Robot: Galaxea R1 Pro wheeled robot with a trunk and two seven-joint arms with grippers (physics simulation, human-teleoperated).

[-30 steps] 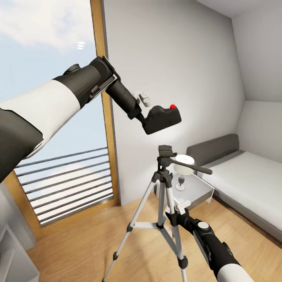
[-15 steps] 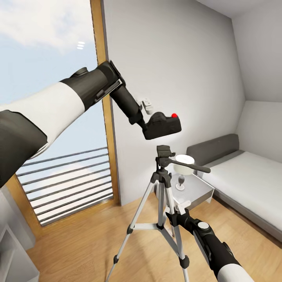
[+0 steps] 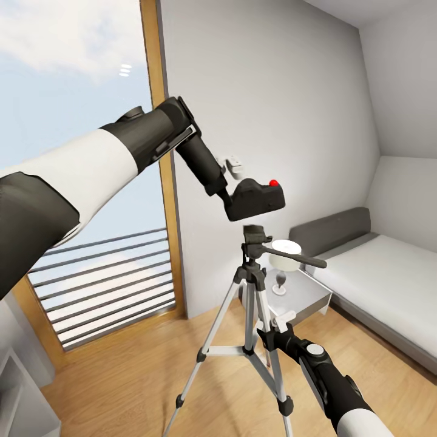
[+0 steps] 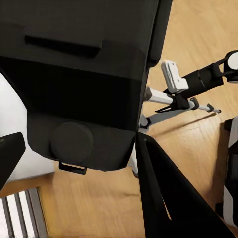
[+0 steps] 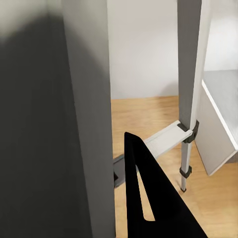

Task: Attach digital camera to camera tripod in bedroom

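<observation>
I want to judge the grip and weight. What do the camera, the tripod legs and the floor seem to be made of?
Camera: matte black, probably plastic; its faces show no shine. Tripod legs: silver and smooth, likely thin metal tube, with black joints that look plastic. Floor: light wood planks with visible seams. These are simulator renders, so the look is only a hint.

One digital camera (image 3: 255,199); one camera tripod (image 3: 250,291)

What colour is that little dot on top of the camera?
Red, on the black camera; clearest in the head view.
</observation>
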